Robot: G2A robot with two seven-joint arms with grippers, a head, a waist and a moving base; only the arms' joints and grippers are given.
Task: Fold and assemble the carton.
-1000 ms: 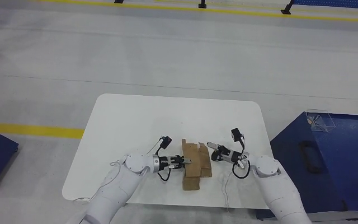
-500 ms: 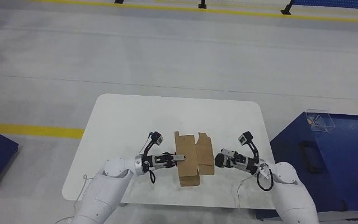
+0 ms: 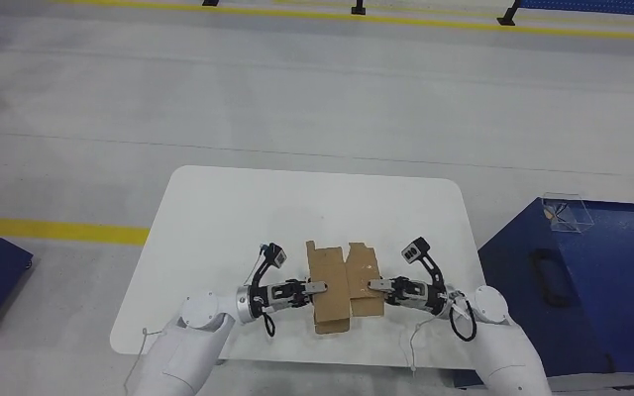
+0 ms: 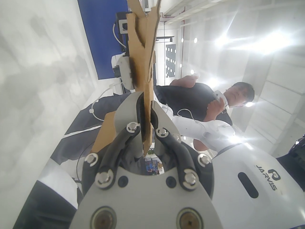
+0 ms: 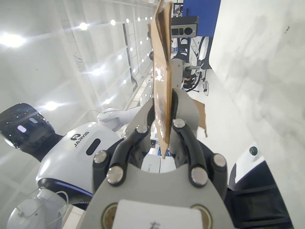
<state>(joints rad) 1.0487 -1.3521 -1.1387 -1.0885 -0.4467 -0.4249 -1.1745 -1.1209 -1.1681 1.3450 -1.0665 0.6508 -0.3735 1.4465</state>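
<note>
The carton (image 3: 337,287), a flattened sheet of brown corrugated cardboard with notched flaps at its 12 o'clock end, was held at the 6 o'clock side of the smooth white surface (image 3: 248,218), its long axis running 12 to 6. Its 9 o'clock edge was pinched by the left tool (image 3: 315,288), and its 3 o'clock edge by the right tool (image 3: 373,287).

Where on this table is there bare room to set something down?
Bare: the far half of the table, beyond the carton, and the strips along its left and right edges. Crowded: the near middle, where the left gripper and right gripper both hold the carton.
</note>
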